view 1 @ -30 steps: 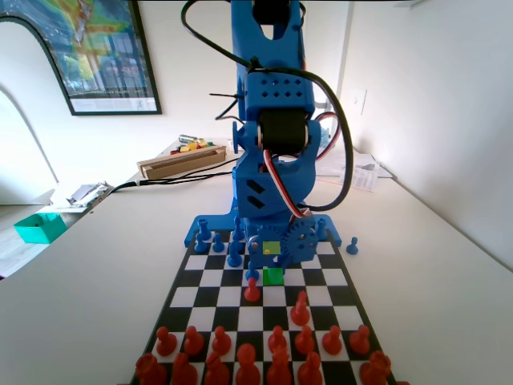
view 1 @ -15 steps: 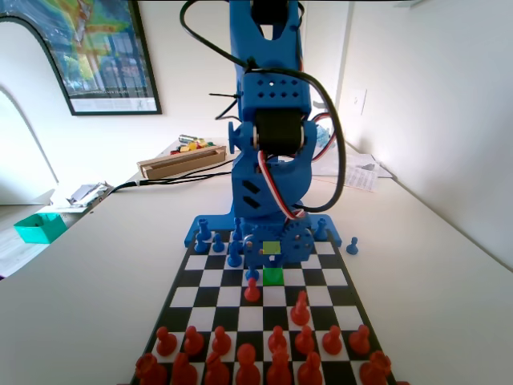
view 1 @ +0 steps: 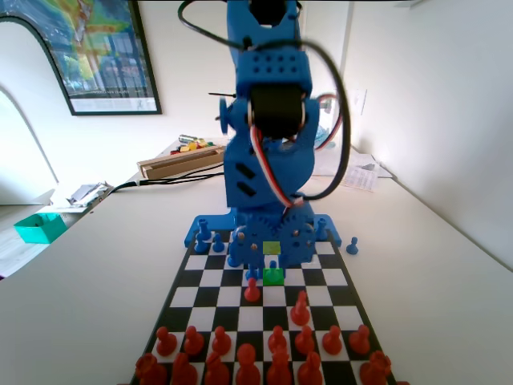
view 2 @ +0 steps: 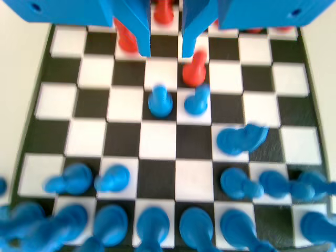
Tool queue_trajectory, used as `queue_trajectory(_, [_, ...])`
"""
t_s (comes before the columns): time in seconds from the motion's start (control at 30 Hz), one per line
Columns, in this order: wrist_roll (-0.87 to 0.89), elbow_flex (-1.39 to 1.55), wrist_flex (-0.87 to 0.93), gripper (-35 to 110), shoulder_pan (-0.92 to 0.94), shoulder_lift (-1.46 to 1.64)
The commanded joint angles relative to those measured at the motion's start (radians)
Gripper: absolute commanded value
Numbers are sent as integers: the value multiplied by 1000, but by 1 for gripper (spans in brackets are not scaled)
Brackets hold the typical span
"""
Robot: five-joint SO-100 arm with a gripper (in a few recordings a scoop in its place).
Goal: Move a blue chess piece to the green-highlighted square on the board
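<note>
Gripper (view 2: 165, 39): jaws apart, holding nothing.
Blue pawn (view 2: 160, 101): upright, just below the gap, slightly left, in the wrist view.
Green square (view 1: 273, 276): a blue pawn stood on it.

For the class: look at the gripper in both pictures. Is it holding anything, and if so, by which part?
Nothing is held. In the wrist view the gripper is open with empty space between its jaws, and a blue pawn stands free on the green square.

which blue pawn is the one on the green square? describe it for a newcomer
In the fixed view, find the blue arm's base at the board far end. A few rows in front lies the green-highlighted square; the blue chess piece stands on it, unlike the pawn one square left.
</note>
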Motion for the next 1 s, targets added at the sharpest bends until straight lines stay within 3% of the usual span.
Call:
queue_trajectory(0.0, [12,-95,100,11,-25,118])
queue_trajectory(0.3, [51,-127,233,5,-23,322])
queue_trajectory(0.97, [-110,-135,660,1,44,1115])
